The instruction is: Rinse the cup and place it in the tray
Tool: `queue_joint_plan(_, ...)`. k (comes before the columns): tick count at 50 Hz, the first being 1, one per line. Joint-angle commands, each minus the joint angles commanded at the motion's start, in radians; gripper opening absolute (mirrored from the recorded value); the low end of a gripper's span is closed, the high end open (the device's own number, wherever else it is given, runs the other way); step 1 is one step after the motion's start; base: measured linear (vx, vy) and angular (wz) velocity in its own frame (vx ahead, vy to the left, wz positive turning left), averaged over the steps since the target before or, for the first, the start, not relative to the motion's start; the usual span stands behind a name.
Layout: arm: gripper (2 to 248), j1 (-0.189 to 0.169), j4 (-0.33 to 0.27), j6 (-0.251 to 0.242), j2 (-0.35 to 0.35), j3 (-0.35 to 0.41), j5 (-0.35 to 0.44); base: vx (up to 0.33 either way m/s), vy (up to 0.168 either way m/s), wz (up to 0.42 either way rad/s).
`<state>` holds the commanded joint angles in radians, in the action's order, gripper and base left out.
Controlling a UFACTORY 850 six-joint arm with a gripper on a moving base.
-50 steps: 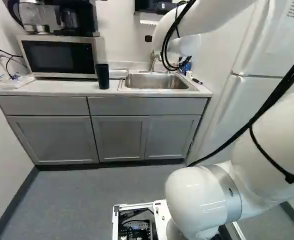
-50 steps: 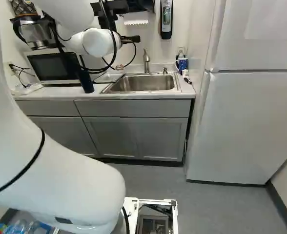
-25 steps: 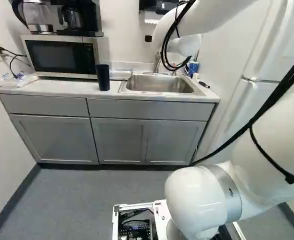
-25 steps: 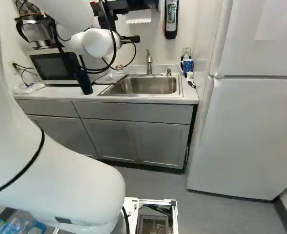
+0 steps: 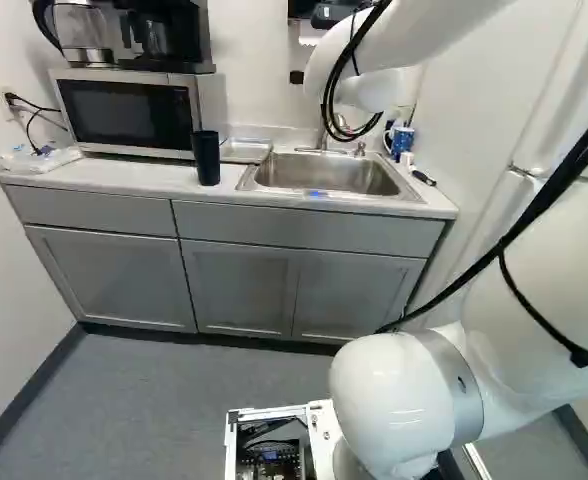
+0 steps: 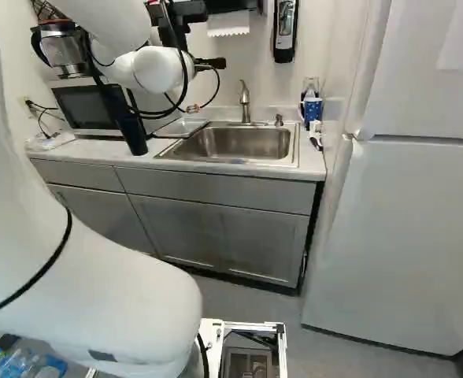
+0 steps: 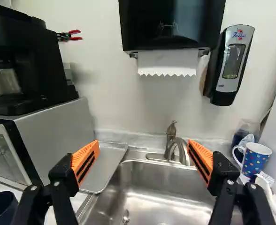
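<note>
The dark cup point(image 5: 206, 160) stands at left, near the microwave point(image 5: 124, 113), left of the gripper point(image 6: 186, 12), whose fingers are spread wide. Then comes the tray point(image 7: 106, 165), beside the sink point(image 6: 239, 143); far right, a spotted mug point(image 7: 256, 158).

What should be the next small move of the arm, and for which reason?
Probably shift the open gripper sideways toward the dark cup, if that is the cup to rinse. The gripper holds nothing and points toward the sink and faucet, while the cup stands on the counter, outside the finger nearer the microwave.
</note>
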<state>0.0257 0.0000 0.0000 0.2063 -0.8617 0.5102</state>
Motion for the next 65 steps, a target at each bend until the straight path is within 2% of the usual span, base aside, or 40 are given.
queue_joint_plan(18, 247, 0.0, 0.0, 0.0, 0.0, 0.0, 0.0, 0.104, -0.06, 0.124)
queue_joint_plan(65, 247, 0.0, 0.0, 0.0, 0.0, 0.0, 0.0, 0.091, -0.066, 0.005)
